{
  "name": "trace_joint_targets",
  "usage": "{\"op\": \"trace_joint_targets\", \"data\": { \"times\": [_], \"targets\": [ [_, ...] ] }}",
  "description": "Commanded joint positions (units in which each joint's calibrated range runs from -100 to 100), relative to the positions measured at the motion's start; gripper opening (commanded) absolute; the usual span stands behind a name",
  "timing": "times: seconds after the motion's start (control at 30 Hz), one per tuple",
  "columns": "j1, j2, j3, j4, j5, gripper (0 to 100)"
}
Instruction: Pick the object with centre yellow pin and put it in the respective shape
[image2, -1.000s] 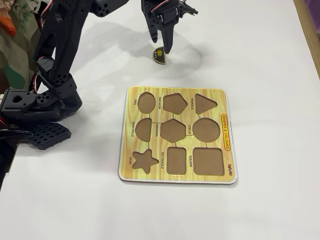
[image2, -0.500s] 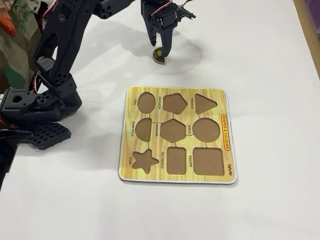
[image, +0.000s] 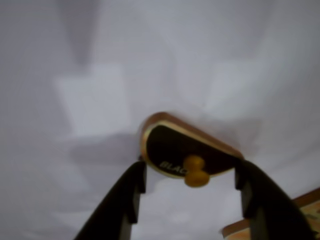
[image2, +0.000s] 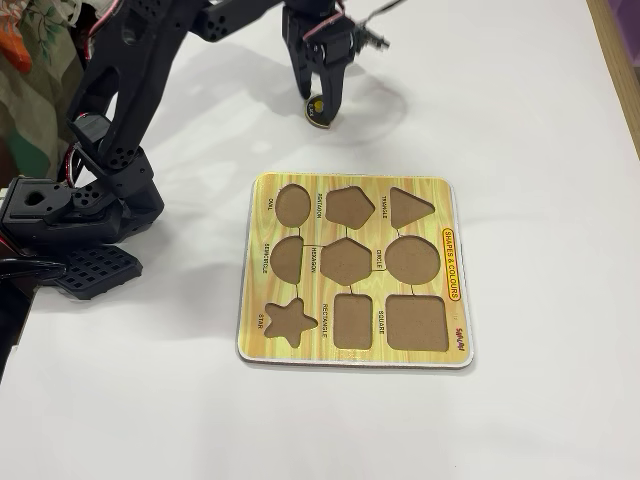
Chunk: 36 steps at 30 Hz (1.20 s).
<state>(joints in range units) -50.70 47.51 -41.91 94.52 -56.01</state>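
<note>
1. Your black two-finger gripper (image: 192, 172) stands with its fingers spread, one on each side of the small flat semicircular piece with a dark face and a yellow centre knob (image: 186, 150); the knob sits midway between the fingertips.
2. The piece lies on the white table (image2: 540, 120), beyond the yellow wood-grain shape board (image2: 352, 270).
3. You cannot tell whether either finger touches the piece; the wrist view is blurred.
4. Only a board corner shows in the wrist view.
5. The fixed view alone shows the brown semicircle cutout (image2: 286, 258), empty, well apart from the gripper (image2: 319, 104).
</note>
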Motion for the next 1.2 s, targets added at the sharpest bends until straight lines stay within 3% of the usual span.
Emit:
{"op": "trace_joint_targets", "data": {
  "times": [0.0, 0.3, 0.43, 0.5, 0.73, 1.17],
  "targets": [
    [0.99, -0.81, -2.61, 0.30, -0.01, 20],
    [0.99, -0.81, -2.61, 0.30, -0.01, 19],
    [0.99, -0.56, -2.61, 0.30, -0.06, 7],
    [1.09, -0.48, -2.61, 0.04, -0.01, 6],
    [0.99, -0.31, -1.71, -6.10, 0.20, 5],
    [1.09, -0.23, -1.53, -5.23, 0.20, 6]
  ]
}}
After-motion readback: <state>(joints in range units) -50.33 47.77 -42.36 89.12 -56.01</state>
